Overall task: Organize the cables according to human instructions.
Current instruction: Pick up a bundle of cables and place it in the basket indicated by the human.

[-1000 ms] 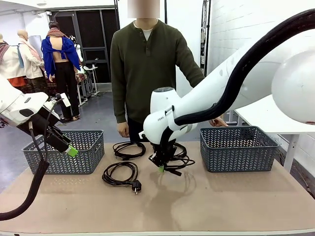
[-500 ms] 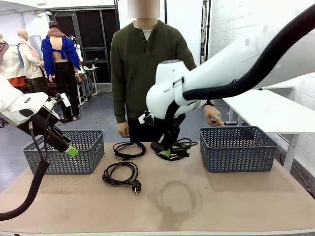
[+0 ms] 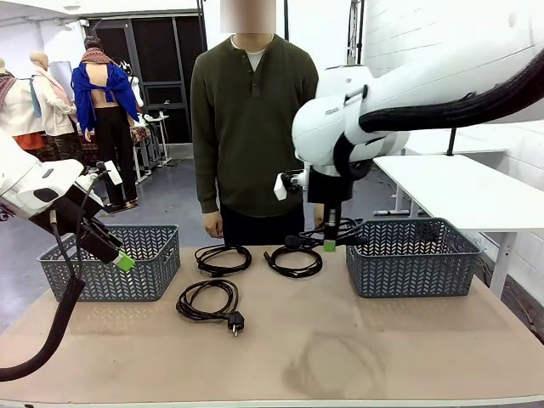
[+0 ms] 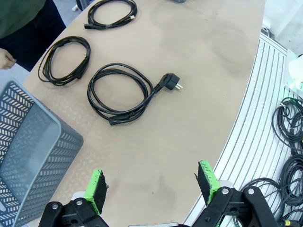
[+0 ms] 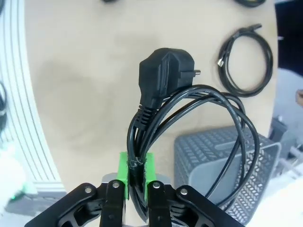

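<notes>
The left jaws stand wide and empty over the bench's left side, on the near side of the left grey lattice plastic basket [image 3: 144,276], seemingly parked out of the way. Three thin black coiled power cords lie on the brown bench [image 3: 357,348] between the baskets: the near cord [image 3: 206,301], the far cord [image 3: 223,258] and the middle cord [image 3: 294,263]. The right jaws pinch the fourth cord [image 5: 208,109] just below its plug. Its coil dangles at the right grey basket [image 3: 410,263], probably for dropping in.
</notes>
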Controlling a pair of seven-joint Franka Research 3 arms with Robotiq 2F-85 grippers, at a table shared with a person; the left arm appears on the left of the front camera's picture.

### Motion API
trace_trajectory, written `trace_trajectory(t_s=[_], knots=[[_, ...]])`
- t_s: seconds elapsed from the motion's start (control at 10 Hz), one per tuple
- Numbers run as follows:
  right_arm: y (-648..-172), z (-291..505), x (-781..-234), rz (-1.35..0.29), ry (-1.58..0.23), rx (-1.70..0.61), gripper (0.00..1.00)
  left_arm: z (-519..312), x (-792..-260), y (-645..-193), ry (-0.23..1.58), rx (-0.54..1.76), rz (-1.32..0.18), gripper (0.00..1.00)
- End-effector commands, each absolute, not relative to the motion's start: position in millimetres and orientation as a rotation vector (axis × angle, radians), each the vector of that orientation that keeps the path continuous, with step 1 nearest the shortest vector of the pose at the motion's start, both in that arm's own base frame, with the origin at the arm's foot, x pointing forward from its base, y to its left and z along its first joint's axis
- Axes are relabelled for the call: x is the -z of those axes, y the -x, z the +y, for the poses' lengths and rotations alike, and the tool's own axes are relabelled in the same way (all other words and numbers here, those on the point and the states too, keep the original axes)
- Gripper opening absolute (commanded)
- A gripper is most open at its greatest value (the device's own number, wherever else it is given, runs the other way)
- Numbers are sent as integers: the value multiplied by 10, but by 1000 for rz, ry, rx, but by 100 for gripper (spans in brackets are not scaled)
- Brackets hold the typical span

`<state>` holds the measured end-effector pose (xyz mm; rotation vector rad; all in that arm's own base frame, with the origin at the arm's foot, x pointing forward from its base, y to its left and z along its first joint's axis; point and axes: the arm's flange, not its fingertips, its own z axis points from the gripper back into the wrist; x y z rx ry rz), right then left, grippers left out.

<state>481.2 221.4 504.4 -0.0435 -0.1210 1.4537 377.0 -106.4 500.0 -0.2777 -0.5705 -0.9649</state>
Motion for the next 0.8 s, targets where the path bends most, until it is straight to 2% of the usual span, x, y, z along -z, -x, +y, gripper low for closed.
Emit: trace_trajectory(t_s=[0.0, 0.7], knots=[[-4848, 1971, -5060, -142, 47, -1509, 0, -1041, -4985, -3772, 303, 974, -575, 100], [-4868, 2044, -5067, -122, 54, -1502, 0, -1041, -4985, -3772, 303, 974, -575, 100]])
